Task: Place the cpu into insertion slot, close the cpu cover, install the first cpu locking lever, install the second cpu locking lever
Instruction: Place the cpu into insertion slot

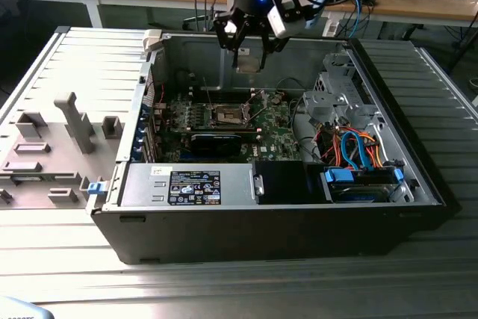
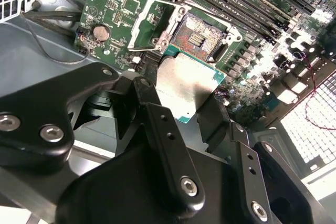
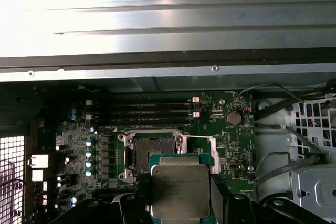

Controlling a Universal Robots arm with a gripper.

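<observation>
Jaws are clamped on the cpu [image 2: 186,85], so your gripper [image 2: 181,106] has the chip pinched by two opposite sides with its dull silver top turned up towards the wrist cameras. You can see in the exterior view that the gripper [image 1: 250,61] hangs inside the open computer case [image 1: 299,207], close to the case's back wall and well above the motherboard [image 1: 276,136]. The chip is in the air, near the insertion slot [image 2: 199,35] but not in it, and touches nothing except the fingers [image 2: 157,124]. The slot is bare, and you can make out its field of contacts in both wrist views. The cpu cover [image 2: 137,24] is swung open at one edge of the slot, with green board showing through its cut-out centre. A round coin battery [image 2: 101,32] sits on the board beyond the cover, and the long memory slots [image 3: 142,111] run along the slot's far side.
</observation>
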